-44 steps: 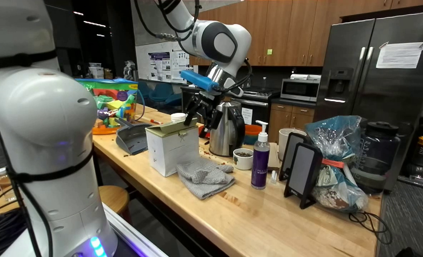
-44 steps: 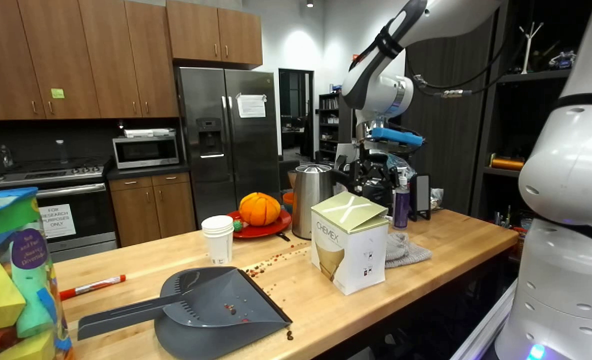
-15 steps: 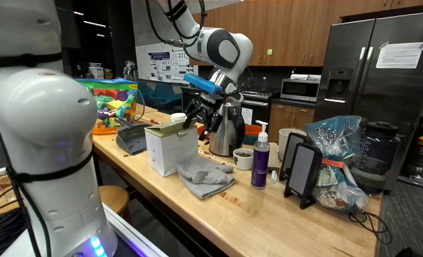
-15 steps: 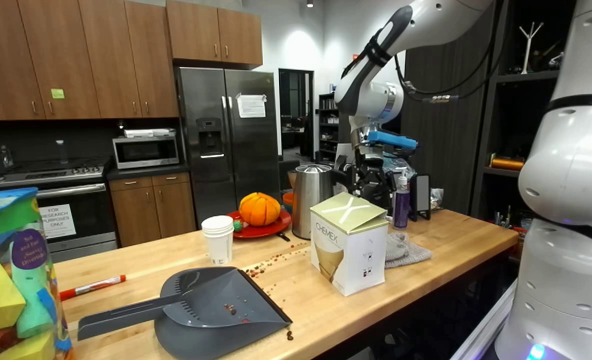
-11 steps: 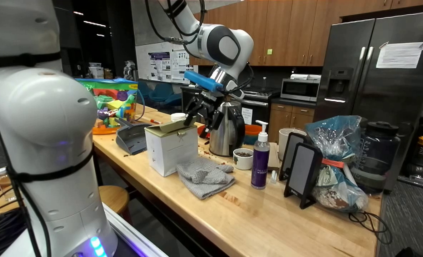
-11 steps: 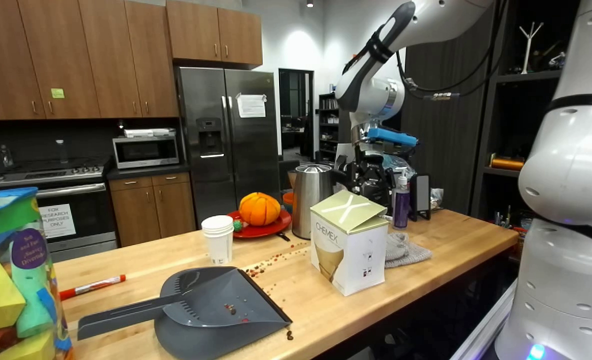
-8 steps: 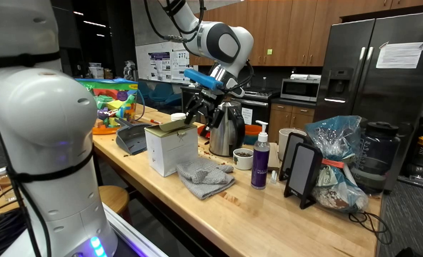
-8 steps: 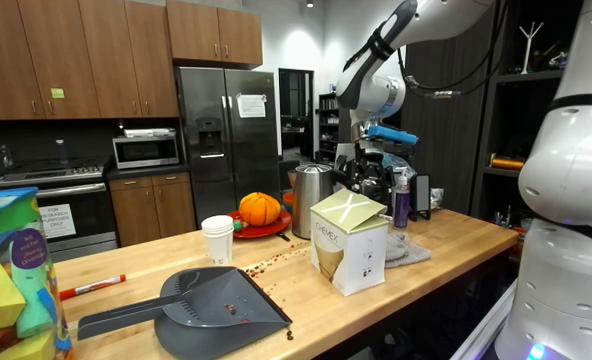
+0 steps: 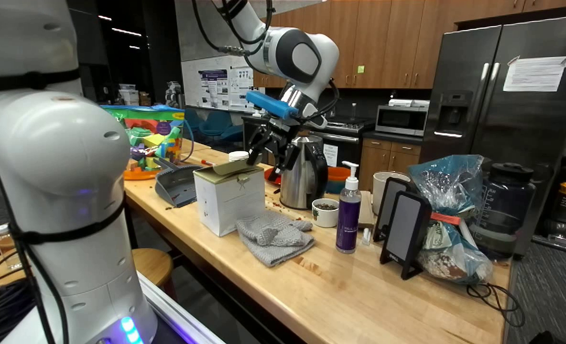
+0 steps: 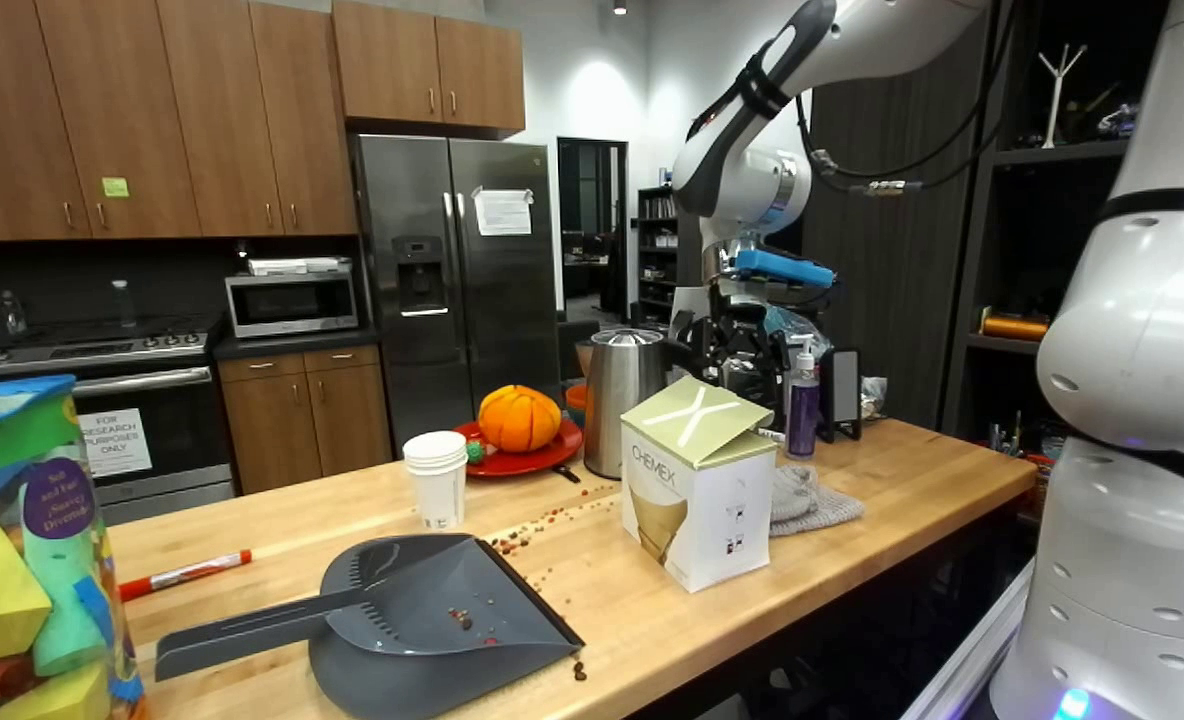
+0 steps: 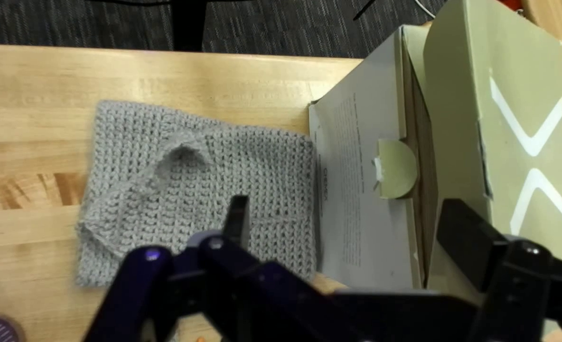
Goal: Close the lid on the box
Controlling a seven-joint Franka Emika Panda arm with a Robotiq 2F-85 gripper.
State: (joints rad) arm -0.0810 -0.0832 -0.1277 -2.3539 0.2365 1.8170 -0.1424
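"Green card with a white X: is that the lid [image 11: 530, 161]?"

"It is. It slants up beside one of the fingers [image 11: 468, 240], its flap [image 11: 452, 104] angled toward the opening. The box [image 11: 357, 180] stands upright on the table [image 11: 48, 76], its front wall showing below the gap between them."

"Why is a finger there?"

"To push, I'd say, not pinch: from the lid's loose side it could steer the flap inside the front wall. The other finger hangs over the cloth [image 11: 200, 190], probably just out of the way."

"Does the cloth help?"

"Hardly, I'd guess. It lies beneath that finger, seemingly against the foot of the box, too soft to stop a slide."

"How far apart are the fingers?"

"Wide. Nothing is gripped; the wall and cloth show through the gap."

"Is either touching?"

"In an exterior view a fingertip [image 9: 254, 155] overlaps the lid's raised corner. Whether it bears on the card, I can't tell."

"So it's open?"

"Slightly: a dark slit shows beside that finger."
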